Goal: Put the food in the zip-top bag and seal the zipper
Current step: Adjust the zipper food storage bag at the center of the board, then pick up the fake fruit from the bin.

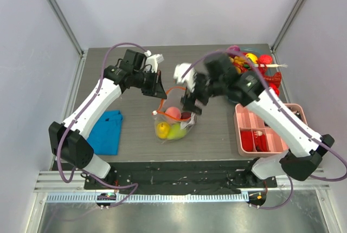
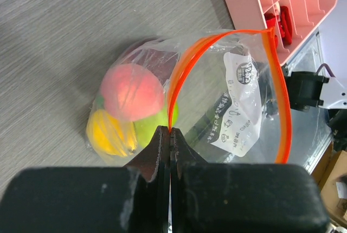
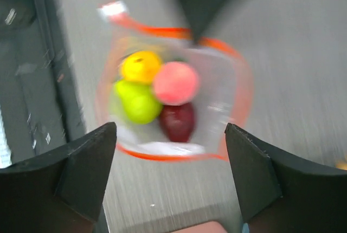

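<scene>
The clear zip-top bag [image 1: 173, 120] stands open in the table's middle, its orange-red zipper [image 2: 181, 76] forming a wide loop. Inside lie a pink fruit [image 2: 132, 91], a yellow one [image 2: 107, 134], a green one [image 3: 136, 102] and a dark red one [image 3: 177, 122]. My left gripper [image 2: 172, 134] is shut on the zipper strip at the bag's far rim and holds it up. My right gripper [image 3: 171, 141] is open and empty, above the bag's mouth; its view is blurred. More toy food [image 1: 257, 65] is piled at the back right.
A pink compartment tray [image 1: 268, 127] with red pieces stands at the right front. A folded blue cloth [image 1: 107, 130] lies at the left. A black strip runs along the table's near edge.
</scene>
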`<state>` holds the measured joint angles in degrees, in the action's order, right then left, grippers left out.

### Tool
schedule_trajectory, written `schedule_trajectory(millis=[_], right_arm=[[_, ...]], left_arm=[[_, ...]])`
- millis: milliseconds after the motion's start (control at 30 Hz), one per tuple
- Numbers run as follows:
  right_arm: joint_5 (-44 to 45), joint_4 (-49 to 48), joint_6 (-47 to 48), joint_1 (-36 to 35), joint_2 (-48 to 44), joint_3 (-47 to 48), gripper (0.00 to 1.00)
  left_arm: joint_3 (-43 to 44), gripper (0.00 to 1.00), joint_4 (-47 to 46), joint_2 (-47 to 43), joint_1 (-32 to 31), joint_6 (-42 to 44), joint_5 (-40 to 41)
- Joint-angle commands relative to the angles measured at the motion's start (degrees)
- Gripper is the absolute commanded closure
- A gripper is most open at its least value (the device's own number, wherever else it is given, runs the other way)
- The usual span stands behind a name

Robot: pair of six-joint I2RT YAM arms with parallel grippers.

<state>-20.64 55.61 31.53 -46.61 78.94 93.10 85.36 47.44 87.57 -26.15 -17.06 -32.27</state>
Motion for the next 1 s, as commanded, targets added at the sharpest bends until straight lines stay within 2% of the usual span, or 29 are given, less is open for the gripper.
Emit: schedule_trajectory(millis=[0, 33, 167, 233, 367, 500, 667, 800, 967], right_arm=[[-7.9, -3.23, -10.34, 13.45, 1.74, 7.53, 0.14], [-9.05, -3.67, -12.17, 19.57, 2.36, 7.97, 0.14], [-11.09, -3.67, -14.57, 32.59, 9.28, 11.21, 0.14], [-7.23, -4.02, -14.13, 35.87, 11.93, 12.62, 0.14], [0.5, -4.37, -5.72, 41.5, 17.56, 14.03, 0.14], [7.53, -8.92, 3.44, 41.86, 20.29, 11.06, 0.16], [14.65, -14.83, 8.28, 41.86, 23.8, 7.18, 0.16], [16.42, -16.14, 11.7, 41.86, 26.88, 6.13, 0.17], [17.3, -19.05, 11.54, 41.86, 29.95, 4.72, 0.2]], left_arm=[[1.65, 1.0, -1.21, -2.4, -0.48, 0.89, -2.62], [1.65, 1.0, -1.38, -2.4, -0.74, 0.71, -2.45], [1.74, 1.0, -1.82, -2.49, -1.01, 0.54, -2.27], [1.65, 1.0, -2.18, -2.4, -1.09, 0.1, -2.27], [1.56, 1.0, -2.53, -2.49, -1.09, -0.08, -2.36], [0.95, 1.0, -2.88, -2.67, -1.18, -0.08, -2.18], [0.77, 1.0, -3.49, -2.32, -1.18, -0.43, -2.27], [0.95, 1.0, -3.32, -2.05, -1.09, -0.26, -2.36], [0.86, 1.0, -3.14, -1.79, -1.1, -0.17, -2.44]])
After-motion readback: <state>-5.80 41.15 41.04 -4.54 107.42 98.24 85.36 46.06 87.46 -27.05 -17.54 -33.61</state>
